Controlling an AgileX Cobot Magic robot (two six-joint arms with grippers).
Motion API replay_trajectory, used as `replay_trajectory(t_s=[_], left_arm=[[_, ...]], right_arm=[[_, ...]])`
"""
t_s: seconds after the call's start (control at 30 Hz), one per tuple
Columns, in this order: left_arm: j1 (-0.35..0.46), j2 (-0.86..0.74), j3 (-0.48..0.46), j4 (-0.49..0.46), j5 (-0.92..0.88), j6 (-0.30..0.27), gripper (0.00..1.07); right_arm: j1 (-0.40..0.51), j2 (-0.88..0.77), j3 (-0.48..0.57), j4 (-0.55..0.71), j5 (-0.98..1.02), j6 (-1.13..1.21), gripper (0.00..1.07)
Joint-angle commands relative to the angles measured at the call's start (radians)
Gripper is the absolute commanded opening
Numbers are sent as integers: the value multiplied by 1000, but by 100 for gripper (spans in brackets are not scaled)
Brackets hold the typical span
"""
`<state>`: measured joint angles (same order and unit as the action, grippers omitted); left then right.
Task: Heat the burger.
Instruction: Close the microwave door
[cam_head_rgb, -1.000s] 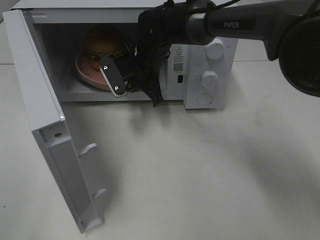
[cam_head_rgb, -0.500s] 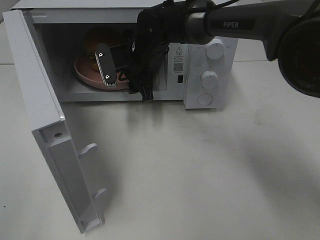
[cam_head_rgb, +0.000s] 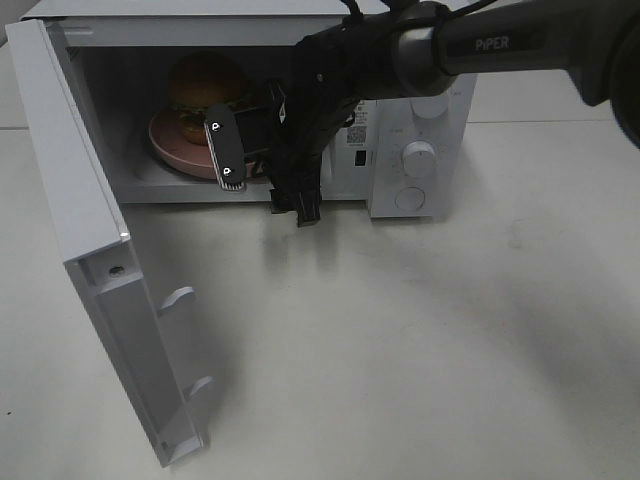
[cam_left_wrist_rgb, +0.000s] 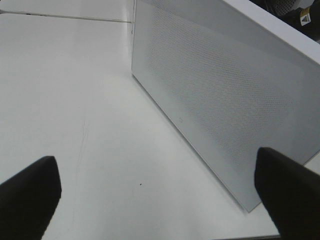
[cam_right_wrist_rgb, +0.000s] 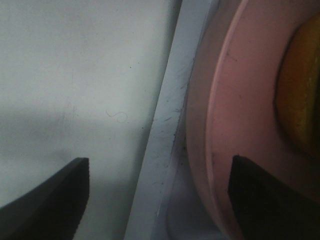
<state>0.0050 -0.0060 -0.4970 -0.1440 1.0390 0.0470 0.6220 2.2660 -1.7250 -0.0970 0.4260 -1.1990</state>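
White counter (cam_head_rgb: 420, 330), open white microwave (cam_head_rgb: 440, 185): I judge the glossy-bunned burger (cam_head_rgb: 205, 82) soft, best lifted by its round pink plate (cam_head_rgb: 162, 140); left gripper (cam_left_wrist_rgb: 156, 159) and right gripper (cam_right_wrist_rgb: 159, 162) both wide, empty.

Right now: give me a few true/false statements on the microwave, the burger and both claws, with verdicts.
1. The golden-bun burger sits on the round pink plate inside the white microwave. True.
2. The microwave is closed. False: its white door stands swung open.
3. The right claw is clamped on the plate. False: its jaws stand apart at the microwave's mouth, holding nothing.
4. The left claw is open and holds nothing. True.
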Motion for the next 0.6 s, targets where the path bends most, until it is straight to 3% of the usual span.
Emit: replay_trajectory(t_s=[0.03, 0.6], left_arm=[[-3, -19, 2, -5, -5, -1, 98], [-3, -19, 2, -5, -5, -1, 98]], right_arm=[[-1, -56, 71, -7, -50, 5, 76], [-1, -256, 356, -37, -128, 6, 76]])
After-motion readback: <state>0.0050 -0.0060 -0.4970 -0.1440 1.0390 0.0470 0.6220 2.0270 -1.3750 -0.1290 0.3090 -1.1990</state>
